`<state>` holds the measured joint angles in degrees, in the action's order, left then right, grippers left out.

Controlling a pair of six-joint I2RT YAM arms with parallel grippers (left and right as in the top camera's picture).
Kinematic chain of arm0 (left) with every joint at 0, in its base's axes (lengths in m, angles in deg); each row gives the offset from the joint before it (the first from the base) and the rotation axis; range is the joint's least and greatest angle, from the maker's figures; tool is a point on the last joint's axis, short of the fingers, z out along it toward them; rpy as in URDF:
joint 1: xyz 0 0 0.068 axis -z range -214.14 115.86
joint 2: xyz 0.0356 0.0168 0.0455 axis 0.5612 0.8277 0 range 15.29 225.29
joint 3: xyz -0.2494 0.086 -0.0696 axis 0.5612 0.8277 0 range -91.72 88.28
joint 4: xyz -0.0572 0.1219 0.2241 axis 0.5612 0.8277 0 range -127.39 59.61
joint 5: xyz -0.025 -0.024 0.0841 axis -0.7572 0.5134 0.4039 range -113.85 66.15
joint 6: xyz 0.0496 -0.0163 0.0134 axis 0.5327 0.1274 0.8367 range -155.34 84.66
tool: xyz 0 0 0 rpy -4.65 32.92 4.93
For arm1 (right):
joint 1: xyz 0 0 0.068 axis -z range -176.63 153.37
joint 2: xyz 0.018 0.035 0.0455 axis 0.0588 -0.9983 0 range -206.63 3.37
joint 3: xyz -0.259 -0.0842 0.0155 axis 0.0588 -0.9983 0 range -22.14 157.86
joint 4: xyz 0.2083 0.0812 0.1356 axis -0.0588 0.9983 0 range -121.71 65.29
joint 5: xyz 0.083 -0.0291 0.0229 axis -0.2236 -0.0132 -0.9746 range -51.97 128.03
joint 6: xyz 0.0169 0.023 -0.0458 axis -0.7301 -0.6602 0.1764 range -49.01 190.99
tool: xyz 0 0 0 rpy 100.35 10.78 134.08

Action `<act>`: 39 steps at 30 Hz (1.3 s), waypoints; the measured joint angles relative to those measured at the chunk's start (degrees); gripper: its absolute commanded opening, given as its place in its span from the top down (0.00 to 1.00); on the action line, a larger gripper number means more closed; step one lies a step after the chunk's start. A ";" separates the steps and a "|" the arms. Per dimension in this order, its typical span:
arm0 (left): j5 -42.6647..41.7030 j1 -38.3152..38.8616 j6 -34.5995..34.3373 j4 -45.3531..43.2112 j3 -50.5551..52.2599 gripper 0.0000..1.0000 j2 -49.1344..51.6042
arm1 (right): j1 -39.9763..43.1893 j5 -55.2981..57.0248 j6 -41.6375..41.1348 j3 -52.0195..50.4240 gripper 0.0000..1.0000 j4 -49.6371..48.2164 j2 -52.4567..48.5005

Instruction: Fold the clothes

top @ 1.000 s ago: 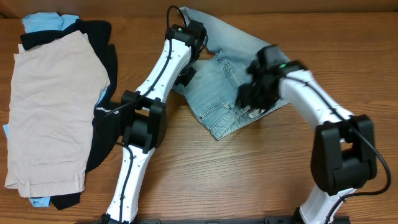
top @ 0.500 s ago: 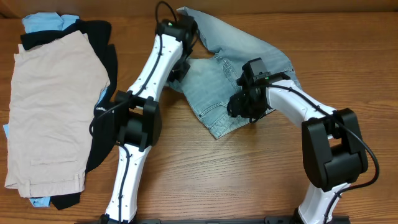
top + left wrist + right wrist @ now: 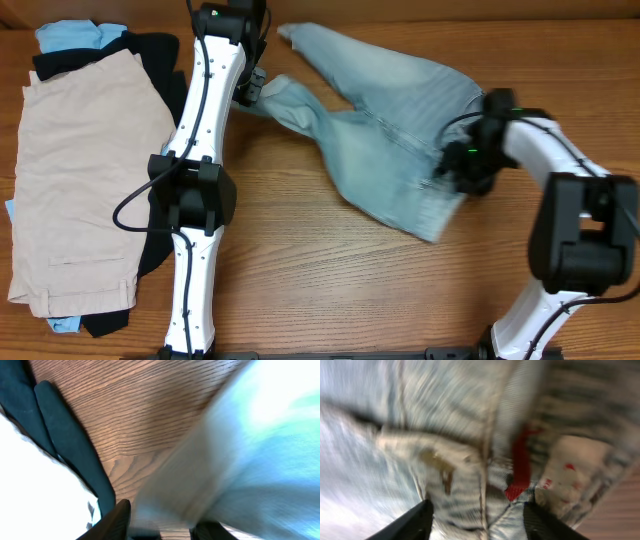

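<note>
The pale blue denim jeans lie mostly on the table, with only the left end raised. My left gripper [image 3: 252, 90] is opening at their far left corner, near the black garment; in the left wrist view the cloth [image 3: 250, 450] fills the space between the fingers [image 3: 162, 529]. My right gripper [image 3: 462, 172] is opening at the jeans' right side. In the right wrist view its open fingers [image 3: 477, 521] are at the waistband [image 3: 455, 420] beside a red label [image 3: 520, 470].
A pile of other garments lies at the far left: beige [image 3: 85, 170] on top, black [image 3: 165, 80] under it, sky-blue [image 3: 65, 38] showing at the back. The wooden table [image 3: 330, 280] reaches the front edge.
My left gripper has moved left and back, my right gripper to the right. The jeans, bunched a second ago, are now mostly spread on the table.
</note>
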<state>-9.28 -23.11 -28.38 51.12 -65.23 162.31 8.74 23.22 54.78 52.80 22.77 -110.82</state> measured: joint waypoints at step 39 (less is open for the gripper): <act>-24.28 7.54 3.96 -16.48 -0.68 0.17 4.55 | 1.40 -3.98 15.10 23.26 0.13 13.25 -3.82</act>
<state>-33.57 -15.57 -24.43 34.64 -65.91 166.85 10.14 19.25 69.88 76.05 36.01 -114.65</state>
